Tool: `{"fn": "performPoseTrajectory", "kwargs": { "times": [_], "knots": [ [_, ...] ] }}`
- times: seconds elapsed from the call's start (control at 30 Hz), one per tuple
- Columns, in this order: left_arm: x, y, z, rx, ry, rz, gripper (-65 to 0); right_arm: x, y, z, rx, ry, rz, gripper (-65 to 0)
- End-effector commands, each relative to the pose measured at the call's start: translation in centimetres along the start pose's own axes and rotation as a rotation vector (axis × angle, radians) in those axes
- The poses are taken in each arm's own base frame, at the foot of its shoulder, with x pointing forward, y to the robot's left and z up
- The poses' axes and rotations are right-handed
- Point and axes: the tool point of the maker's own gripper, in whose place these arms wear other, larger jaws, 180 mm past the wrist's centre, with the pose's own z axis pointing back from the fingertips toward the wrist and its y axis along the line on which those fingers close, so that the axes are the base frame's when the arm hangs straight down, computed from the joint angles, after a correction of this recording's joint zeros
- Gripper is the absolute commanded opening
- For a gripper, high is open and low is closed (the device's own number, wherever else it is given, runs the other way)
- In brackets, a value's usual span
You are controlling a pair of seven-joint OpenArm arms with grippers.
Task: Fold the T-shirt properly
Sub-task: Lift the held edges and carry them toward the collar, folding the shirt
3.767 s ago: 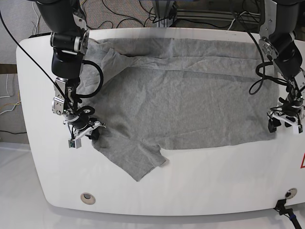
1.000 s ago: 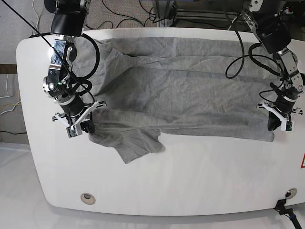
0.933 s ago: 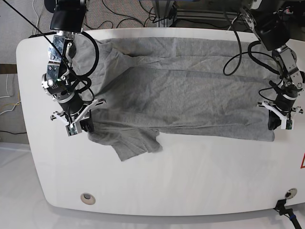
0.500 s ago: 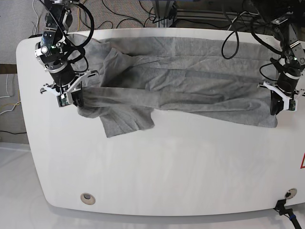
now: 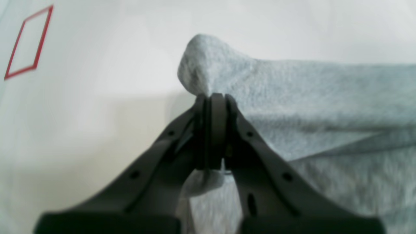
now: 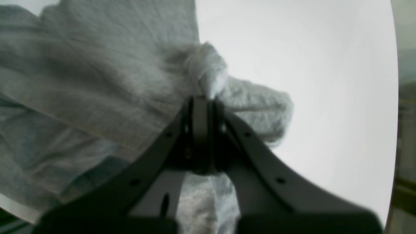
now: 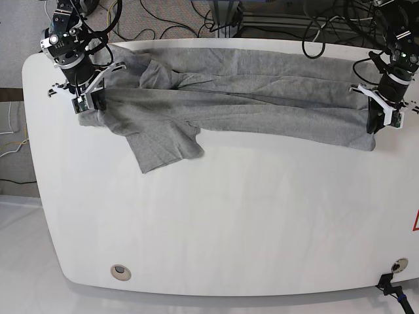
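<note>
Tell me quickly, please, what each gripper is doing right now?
Left gripper: closed, pinching a corner of the grey T-shirt.
Right gripper: closed, pinching a bunched edge of the same T-shirt.

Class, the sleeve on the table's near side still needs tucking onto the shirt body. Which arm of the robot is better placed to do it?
Probably the right. The right gripper grips the T-shirt beside the loose sleeve; the left gripper holds the far end.
</note>
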Motion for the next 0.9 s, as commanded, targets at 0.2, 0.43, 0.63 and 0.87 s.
{"fn": "performPoseTrajectory", "kwargs": {
  "times": [0.2, 0.43, 0.63, 0.87],
  "knots": [
    [0.6, 2.6, 3.5, 0.038, -0.014, -0.039, -65.0, -1.6, -1.8, 1.4, -0.037, 0.081, 0.032, -65.0],
    [-0.8, 3.2, 4.8, 0.043, 0.028, -0.037, -65.0, -3.0, -1.2, 1.8, 0.019, 0.141, 0.081, -65.0],
    [-2.6, 3.0, 4.9, 0.036, 0.067, -0.01, -65.0, -3.9, -0.4, 1.5, 0.034, 0.154, 0.044, -65.0],
    [-4.0, 3.4, 4.9, 0.045, 0.096, 0.022, -35.6, -4.6, -0.4, 1.4, 0.032, 0.17, 0.025, -56.1]
  ]
}}
